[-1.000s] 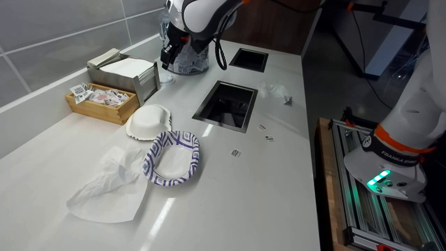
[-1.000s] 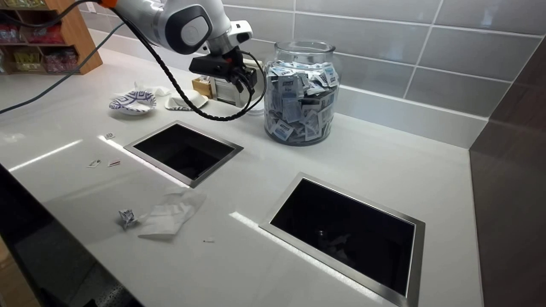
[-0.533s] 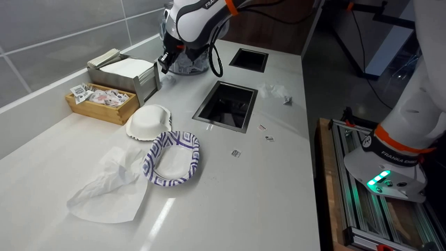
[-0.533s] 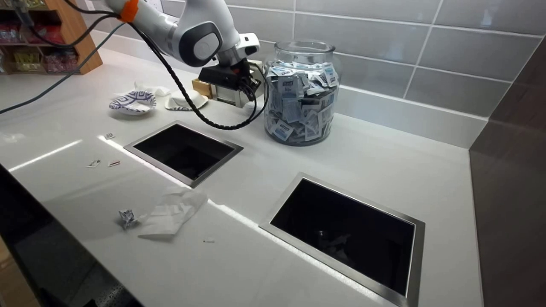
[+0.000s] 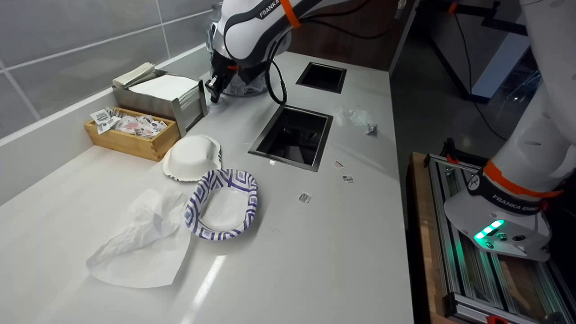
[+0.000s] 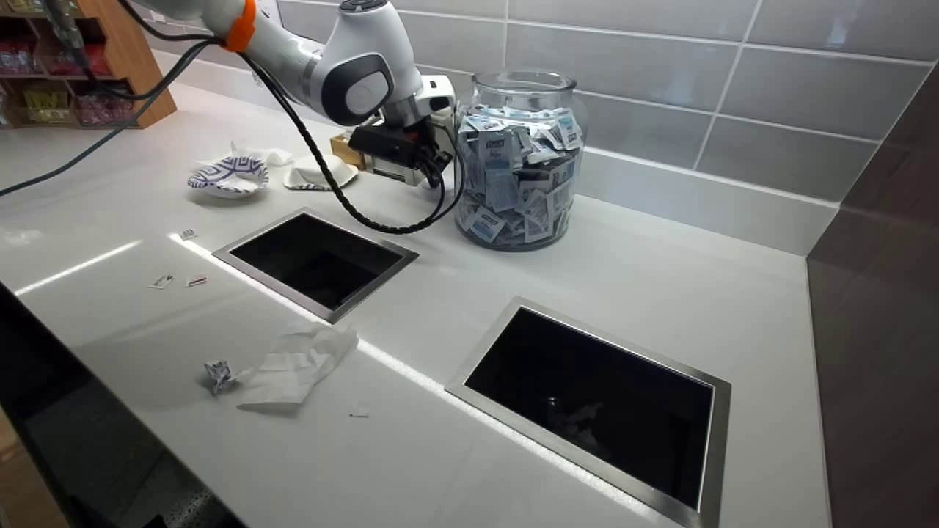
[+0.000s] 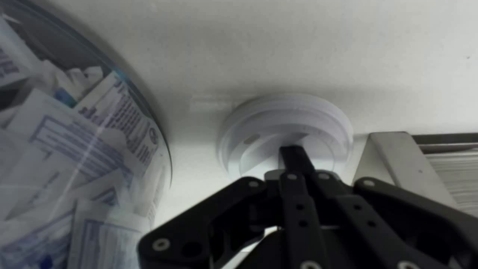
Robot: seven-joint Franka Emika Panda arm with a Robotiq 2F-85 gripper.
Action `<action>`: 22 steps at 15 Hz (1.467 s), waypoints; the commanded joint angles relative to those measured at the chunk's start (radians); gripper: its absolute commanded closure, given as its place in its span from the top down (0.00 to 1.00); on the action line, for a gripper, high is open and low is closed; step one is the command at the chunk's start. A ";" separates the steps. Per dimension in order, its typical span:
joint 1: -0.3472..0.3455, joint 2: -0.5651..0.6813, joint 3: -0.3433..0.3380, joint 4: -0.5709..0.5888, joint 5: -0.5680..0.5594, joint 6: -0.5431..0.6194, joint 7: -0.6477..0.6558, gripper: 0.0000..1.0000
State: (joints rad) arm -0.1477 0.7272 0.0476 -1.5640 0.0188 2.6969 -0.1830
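Note:
My gripper (image 7: 293, 153) points down with its fingers drawn together, and nothing shows between them. Its fingertips stand over a round, pale plastic lid (image 7: 285, 112) lying on the white counter; whether they touch it I cannot tell. To one side of the lid rises a big glass jar (image 6: 521, 158) full of wipe packets, its curved wall close in the wrist view. A metal napkin holder (image 5: 167, 113) stands on the lid's far side from the jar. In both exterior views the gripper is low between jar and holder, hiding much of the lid.
Beside the holder is a wooden box (image 5: 126, 143) of packets. An upturned white bowl (image 5: 191, 155), a patterned paper bowl (image 5: 195, 216) and crumpled paper (image 5: 139, 252) lie nearer. Two framed openings (image 6: 372, 285) are cut in the counter; small packets and a clear wrapper (image 6: 297, 370) lie around.
My gripper has moved down toward the counter and the lid, staying between the jar and the napkin holder. Its fingers have come together. The things on the counter have not moved.

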 commanded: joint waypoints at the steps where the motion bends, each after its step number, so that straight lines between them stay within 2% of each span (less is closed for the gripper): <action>1: 0.006 0.015 -0.011 0.011 0.003 -0.151 0.010 0.00; 8: 0.077 -0.068 -0.073 -0.050 -0.055 -0.376 0.090 0.00; 12: 0.094 -0.043 -0.084 -0.035 -0.076 -0.466 0.114 0.00; 16: 0.090 -0.016 -0.087 -0.020 -0.070 -0.488 0.123 0.00; 22: 0.082 0.011 -0.086 -0.018 -0.063 -0.456 0.131 0.00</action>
State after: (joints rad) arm -0.0668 0.6645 -0.0242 -1.5483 -0.0393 2.2376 -0.0704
